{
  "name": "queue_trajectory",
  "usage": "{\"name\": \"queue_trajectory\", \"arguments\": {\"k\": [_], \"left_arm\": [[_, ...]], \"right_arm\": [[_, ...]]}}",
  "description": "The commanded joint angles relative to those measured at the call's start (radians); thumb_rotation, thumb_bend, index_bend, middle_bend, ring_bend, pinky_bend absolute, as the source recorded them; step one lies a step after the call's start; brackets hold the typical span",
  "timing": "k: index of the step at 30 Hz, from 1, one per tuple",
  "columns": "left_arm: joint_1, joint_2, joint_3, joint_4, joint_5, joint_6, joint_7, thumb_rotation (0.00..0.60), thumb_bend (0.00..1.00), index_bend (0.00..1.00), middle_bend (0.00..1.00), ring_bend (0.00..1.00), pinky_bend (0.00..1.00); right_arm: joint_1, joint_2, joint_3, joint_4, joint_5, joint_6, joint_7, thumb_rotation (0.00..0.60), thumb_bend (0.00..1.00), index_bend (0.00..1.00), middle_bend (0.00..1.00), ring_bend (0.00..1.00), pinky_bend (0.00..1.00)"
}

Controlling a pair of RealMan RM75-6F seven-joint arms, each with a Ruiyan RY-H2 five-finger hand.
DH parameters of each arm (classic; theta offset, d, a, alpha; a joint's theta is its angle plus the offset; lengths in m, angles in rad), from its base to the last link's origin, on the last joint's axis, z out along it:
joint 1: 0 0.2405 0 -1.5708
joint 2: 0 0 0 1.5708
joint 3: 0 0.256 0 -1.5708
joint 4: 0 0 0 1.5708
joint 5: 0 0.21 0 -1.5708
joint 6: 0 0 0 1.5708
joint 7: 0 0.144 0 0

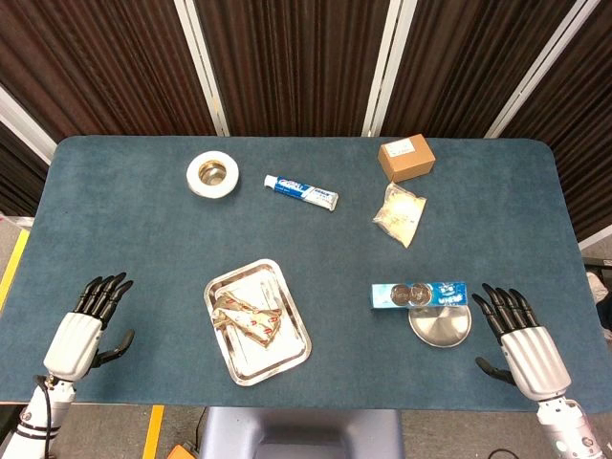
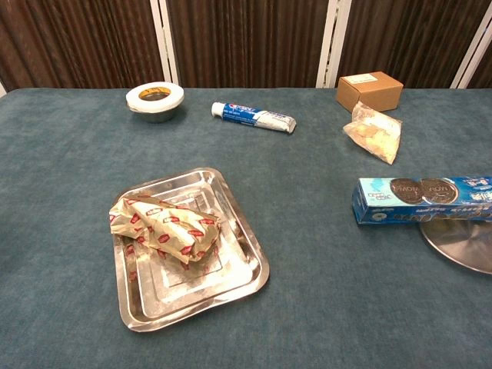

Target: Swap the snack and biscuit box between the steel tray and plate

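Head view. The desk [image 1: 143,249] carries a blue cloth surface. The left hand [image 1: 86,325] hovers above the near left edge, fingers [image 1: 107,290] spread, holding nothing. The right hand [image 1: 521,339] hovers above the near right edge, fingers [image 1: 502,304] likewise spread and empty. The steel tray [image 1: 287,356] lies near the front edge, left of centre, with the snack [image 1: 247,316], a crumpled red-and-cream wrapper, inside it. The round steel plate [image 1: 442,327] sits toward the near right; the blue biscuit box [image 1: 419,295] lies across its far rim, overhanging to the left. Along the far edge stand a roll of tape [image 1: 212,175], a toothpaste tube [image 1: 300,191] and a brown cardboard box [image 1: 406,157]. A clear bag of pale pieces [image 1: 399,214] lies just in front of the cardboard box.

Chest view. Neither hand appears. The snack [image 2: 165,228] occupies the left portion of the steel tray [image 2: 242,280]. The biscuit box [image 2: 423,199] rests on the far edge of the plate [image 2: 461,246], which is cut off at the right. The roll of tape [image 2: 154,101], toothpaste tube [image 2: 254,118], cardboard box [image 2: 369,91] and clear bag [image 2: 373,131] line the far side.
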Motion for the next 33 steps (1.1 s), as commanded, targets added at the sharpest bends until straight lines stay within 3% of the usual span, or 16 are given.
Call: {"name": "queue_trajectory", "arguments": {"k": [1,4,6,11,18,26,30,32,33], "left_arm": [[0.001,0.0,0.003,-0.003,0.008,0.001,0.002,0.6,0.41,0.0,0.0,0.0,0.03],[-0.008,-0.012,0.013,-0.012,0.045,-0.006,0.001,0.6,0.41,0.0,0.0,0.0,0.03],[-0.079,-0.051,0.016,-0.027,0.117,-0.084,0.046,0.6,0.41,0.0,0.0,0.0,0.04],[-0.176,-0.111,-0.005,-0.08,0.132,-0.227,0.083,0.6,0.4,0.0,0.0,0.0,0.06],[-0.271,-0.208,-0.046,-0.045,0.056,-0.428,0.209,0.6,0.39,0.0,0.0,0.0,0.07],[-0.313,-0.285,-0.087,0.01,-0.02,-0.51,0.361,0.6,0.39,0.0,0.0,0.0,0.09],[-0.331,-0.312,-0.097,0.05,-0.039,-0.522,0.344,0.6,0.39,0.0,0.01,0.01,0.19],[-0.336,-0.334,-0.099,0.088,-0.028,-0.501,0.307,0.6,0.39,0.06,0.08,0.06,0.27],[-0.339,-0.345,-0.101,0.107,-0.023,-0.489,0.284,0.6,0.39,0.14,0.18,0.13,0.32]], "right_arm": [[0.0,0.001,0.0,0.0,-0.001,0.0,0.002,0.6,0.26,0.0,0.0,0.0,0.0],[-0.002,0.004,-0.002,-0.005,-0.007,0.004,0.002,0.6,0.25,0.0,0.0,0.0,0.0],[0.001,0.007,-0.008,-0.008,-0.014,-0.006,0.01,0.6,0.25,0.0,0.0,0.0,0.0],[0.011,0.016,-0.017,-0.017,-0.019,-0.029,0.035,0.6,0.25,0.0,0.0,0.0,0.0],[0.023,0.039,-0.021,-0.022,-0.01,-0.057,0.076,0.6,0.25,0.0,0.0,0.0,0.0],[0.031,0.053,-0.027,-0.03,-0.007,-0.078,0.096,0.6,0.25,0.0,0.0,0.0,0.0],[0.029,0.055,-0.025,-0.032,-0.003,-0.074,0.099,0.6,0.25,0.0,0.0,0.0,0.0],[0.03,0.056,-0.023,-0.032,0.002,-0.077,0.099,0.6,0.25,0.0,0.0,0.0,0.0],[0.031,0.056,-0.023,-0.032,0.003,-0.079,0.099,0.6,0.25,0.0,0.0,0.0,0.0]]}}
